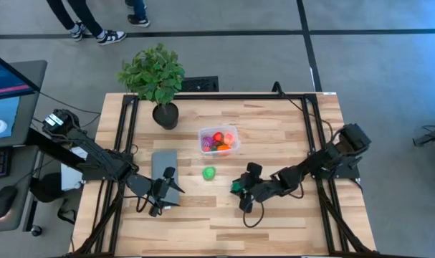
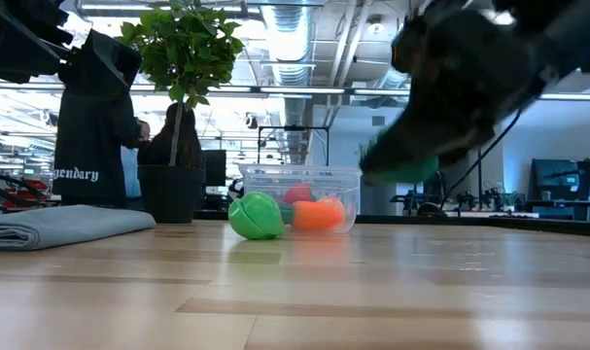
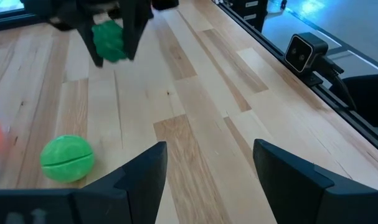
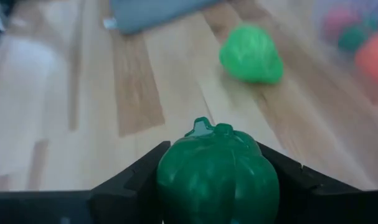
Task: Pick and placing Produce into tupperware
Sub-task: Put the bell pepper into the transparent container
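Green and glossy, the toy pepper [image 4: 217, 171] sits pinched between the right gripper [image 1: 238, 188]'s fingers, lifted off the table near and right of the clear tub [image 1: 218, 140]. It looks like hard, light, slick plastic, likely to slip unless held across its widest ribs. A lighter green fruit [image 1: 209, 173] lies just near the tub. The left gripper [image 1: 158, 201] hangs spread and empty over the grey cloth [image 1: 165, 164].

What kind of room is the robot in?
Probably an office-like lab or workshop: bare ceiling pipes, a computer screen beside the wooden table, and a person standing behind it.
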Motion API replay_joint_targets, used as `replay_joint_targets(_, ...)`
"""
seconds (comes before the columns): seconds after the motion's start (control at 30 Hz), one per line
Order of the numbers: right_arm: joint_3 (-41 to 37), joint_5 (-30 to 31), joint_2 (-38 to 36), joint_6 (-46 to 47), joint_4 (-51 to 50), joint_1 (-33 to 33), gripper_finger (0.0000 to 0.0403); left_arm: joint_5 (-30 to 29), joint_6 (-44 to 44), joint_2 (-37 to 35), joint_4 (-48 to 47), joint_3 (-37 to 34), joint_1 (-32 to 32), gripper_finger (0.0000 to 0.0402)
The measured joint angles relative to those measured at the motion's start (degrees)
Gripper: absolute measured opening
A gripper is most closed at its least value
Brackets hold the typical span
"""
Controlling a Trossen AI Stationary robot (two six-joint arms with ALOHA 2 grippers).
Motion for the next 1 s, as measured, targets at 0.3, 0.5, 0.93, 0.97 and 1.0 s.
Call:
replay_joint_targets(0.3, 0.0, 2.1, -9.3, -9.4, -0.1, -1.0, 0.0225, -0.1, 0.0, 0.0, 0.0, 0.0, 0.0, 0.0231)
replay_joint_targets(0.5, 0.0, 4.1, -15.3, -15.7, -0.6, -2.3, 0.0222, -0.1, 0.2, 0.0, 0.0, 0.0, 0.0, 0.0231)
replay_joint_targets(0.93, 0.0, 6.5, -20.6, -23.6, -0.8, -10.8, 0.0229, -0.1, 1.5, 0.0, 0.0, 0.0, 0.0, 0.0231)
replay_joint_targets(0.97, 0.0, 6.5, -20.3, -23.9, -0.6, -11.7, 0.0227, -0.1, 1.6, 0.0, 0.0, 0.0, 0.0, 0.0231)
replay_joint_targets(1.0, 0.0, 6.4, -20.1, -24.3, -0.5, -12.6, 0.0225, -0.1, 1.7, 0.0, 0.0, 0.0, 0.0, 0.0231)
